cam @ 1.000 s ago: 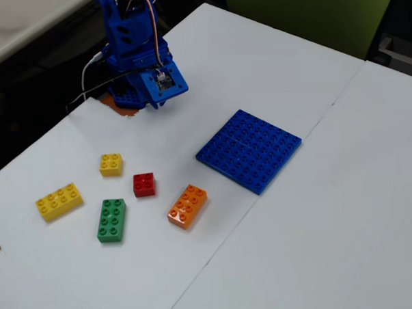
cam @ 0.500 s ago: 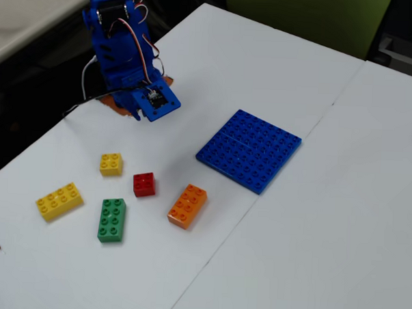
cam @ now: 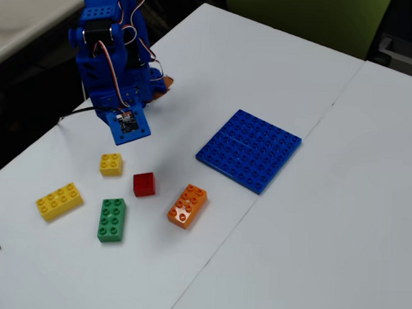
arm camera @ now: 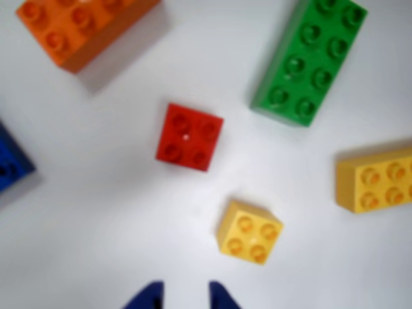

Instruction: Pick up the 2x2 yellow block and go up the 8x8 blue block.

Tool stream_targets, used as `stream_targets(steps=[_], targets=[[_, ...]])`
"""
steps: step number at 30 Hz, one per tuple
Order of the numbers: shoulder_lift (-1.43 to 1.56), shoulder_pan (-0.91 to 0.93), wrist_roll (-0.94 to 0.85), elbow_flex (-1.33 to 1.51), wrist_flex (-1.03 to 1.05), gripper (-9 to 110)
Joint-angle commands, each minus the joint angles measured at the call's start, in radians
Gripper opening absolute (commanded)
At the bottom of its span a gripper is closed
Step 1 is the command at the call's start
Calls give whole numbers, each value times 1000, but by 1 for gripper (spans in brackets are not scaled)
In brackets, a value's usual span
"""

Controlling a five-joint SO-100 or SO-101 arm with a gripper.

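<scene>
The 2x2 yellow block [arm camera: 249,232] [cam: 110,164] lies on the white table, just ahead and to the right of my gripper [arm camera: 185,297] in the wrist view. Only the two blue fingertips show at the bottom edge, apart, with nothing between them. The 8x8 blue block [cam: 249,149] lies flat to the right of the bricks in the fixed view. A corner of it shows at the left edge of the wrist view [arm camera: 9,161]. The blue arm [cam: 111,61] stands at the upper left, its wrist hanging above the table behind the yellow block.
A red 2x2 brick [arm camera: 189,136] [cam: 144,184] lies beyond the yellow block. An orange 2x4 brick [arm camera: 77,26] [cam: 187,205], a green 2x4 brick [arm camera: 310,59] [cam: 111,219] and a yellow 2x4 brick [arm camera: 376,180] [cam: 58,201] lie around it.
</scene>
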Motion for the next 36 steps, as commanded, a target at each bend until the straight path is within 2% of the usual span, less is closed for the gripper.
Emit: stream_targets(steps=[1,10,25,31,36], targets=[[-11,52,2,8,-57,9],[-104,167,-8,15,-146,9],[-213,218,-14,75,-276,13],[-232,253,-61,66,-281,23],[-238,258,-77,55,-275,24]])
